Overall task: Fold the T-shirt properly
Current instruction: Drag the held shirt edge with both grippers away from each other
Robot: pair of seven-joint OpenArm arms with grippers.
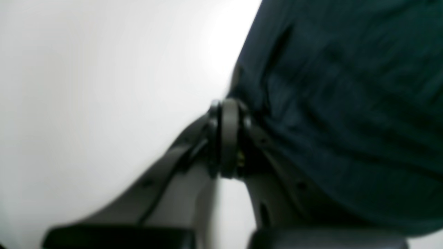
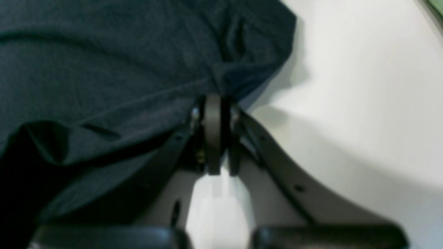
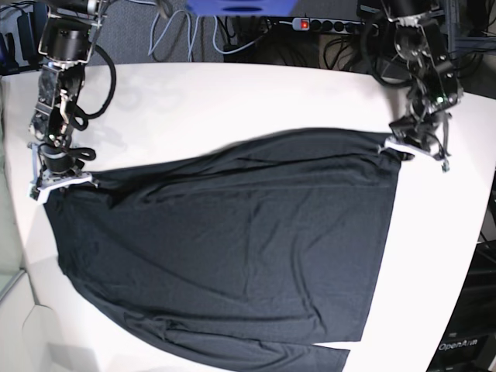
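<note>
The T-shirt (image 3: pixel 232 256) is big and black. It lies spread out on the white table (image 3: pixel 256 97), filling the middle and bottom of the base view, with a sleeve end at the bottom edge. Further back, at the left side of the frame, the right gripper (image 3: pixel 68 180) pinches one shirt corner. In its wrist view the fingers (image 2: pixel 211 114) are pressed together on the cloth edge. At the upper right, the left gripper (image 3: pixel 397 147) pinches the other corner the same way. Cables (image 3: pixel 201 35) lie behind the table, at the top.
</note>
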